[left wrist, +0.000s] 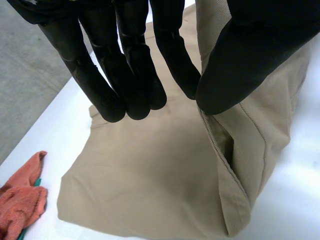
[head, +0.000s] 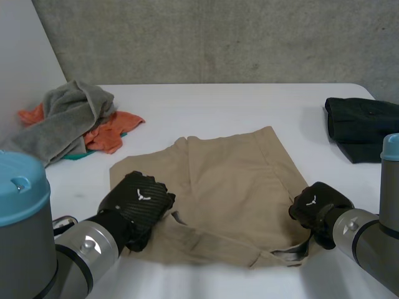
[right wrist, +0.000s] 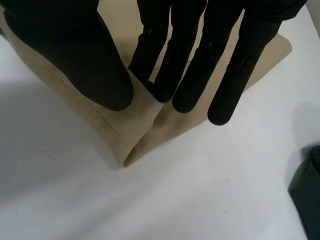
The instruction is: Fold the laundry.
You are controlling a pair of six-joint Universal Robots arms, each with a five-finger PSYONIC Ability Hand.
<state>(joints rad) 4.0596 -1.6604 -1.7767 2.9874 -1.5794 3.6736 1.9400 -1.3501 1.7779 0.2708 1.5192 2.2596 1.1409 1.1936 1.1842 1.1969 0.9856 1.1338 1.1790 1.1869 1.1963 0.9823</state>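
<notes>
Item: tan garment (head: 230,187), one piece, lying at the lower centre of the head view on the white desk (head: 218,106).

Position relative to hands: the left hand (head: 140,202) sits on the garment's near left corner, at the lower left of the frame. The right hand (head: 318,205) sits at its near right edge, at the lower right. In the left wrist view the left hand (left wrist: 125,75) has a raised fold of the tan garment (left wrist: 150,185) clamped between thumb and fingertips, and the rest of the cloth lies spread flat beyond the fingers. In the right wrist view the right hand (right wrist: 85,65) pinches a lifted ridge of the tan garment (right wrist: 130,130) between the thumb and the nearest finger, with the other fingers straight above the cloth.

Appearance: plain tan woven fabric with stitched seams. It lies mostly flat, with long creases running toward the far edge. A dark strip shows under the near right corner.

Edges and room: the far edge lies slanted, higher toward the right of the frame. Bare desk runs beyond it to the grey wall (head: 218,37).

Surroundings:
- Grey towel (head: 68,115) heaped over an orange cloth (head: 112,131) at the upper left, apart from the garment, with bare desk between. The orange cloth (left wrist: 20,200) also shows in the left wrist view.
- Dark folded garment (head: 365,128) at the right edge of the frame, apart from the tan one. The dark folded garment (right wrist: 307,195) also shows in the right wrist view.
</notes>
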